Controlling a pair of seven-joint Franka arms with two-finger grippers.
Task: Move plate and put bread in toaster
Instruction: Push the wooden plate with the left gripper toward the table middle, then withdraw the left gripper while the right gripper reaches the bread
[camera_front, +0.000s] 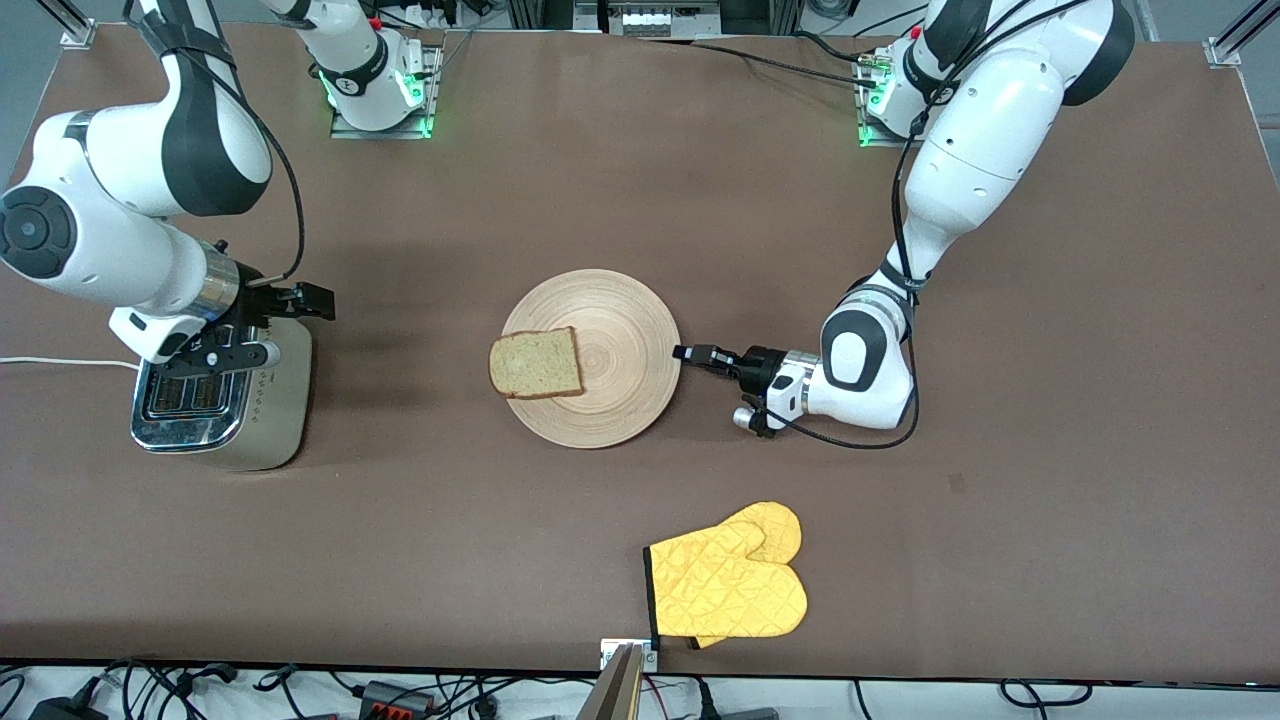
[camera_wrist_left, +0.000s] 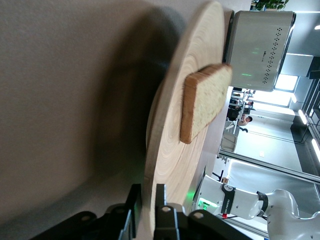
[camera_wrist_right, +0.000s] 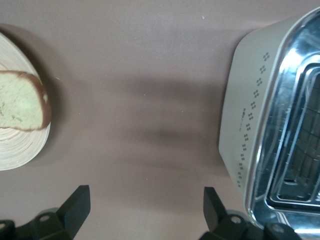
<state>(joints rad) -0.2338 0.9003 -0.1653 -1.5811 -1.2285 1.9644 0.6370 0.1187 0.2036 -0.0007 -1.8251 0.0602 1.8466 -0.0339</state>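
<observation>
Mitt (camera_front: 725, 585) nearest, then bread (camera_front: 536, 364) on plate (camera_front: 620, 330) mid-table, soft, light, best pinched gently across the crust; left gripper (camera_front: 690, 352) at plate rim, hold unclear; right gripper (camera_front: 312, 300) spread empty over toaster (camera_front: 280, 400).

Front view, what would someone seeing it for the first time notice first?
Probably the wooden plate mid-table, with the bread lying on its edge toward the right arm's end. The left gripper sits at the plate's rim, its fingers close together either side of the edge. The right gripper hangs open above the toaster.
</observation>
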